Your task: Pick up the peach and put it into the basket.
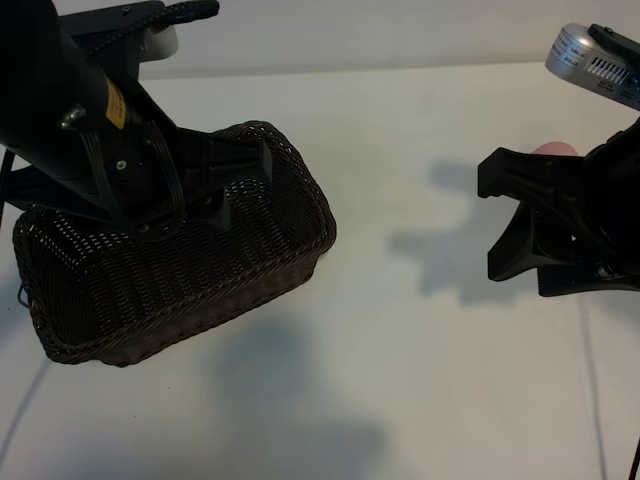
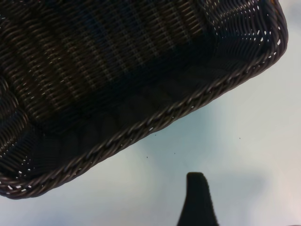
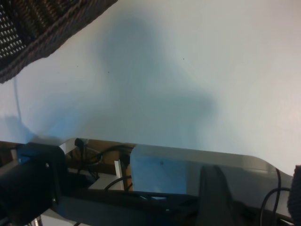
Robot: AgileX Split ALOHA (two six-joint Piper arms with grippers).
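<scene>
white table (image 1: 420,380) | basket (image 1: 180,270) under left gripper (image 1: 235,175), fingers parted, empty | peach (image 1: 556,149) only in exterior view, behind right gripper (image 1: 520,215), fingers apart

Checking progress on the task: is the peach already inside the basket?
No. The exterior view shows the peach behind the right gripper, far from the basket.

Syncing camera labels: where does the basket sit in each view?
Exterior view: basket at left centre, partly under the left gripper.
Left wrist view: basket fills the upper left, rim running diagonally across.
Right wrist view: only a basket corner at upper left.
Shared landmark: the white table bordering the braided rim.
</scene>
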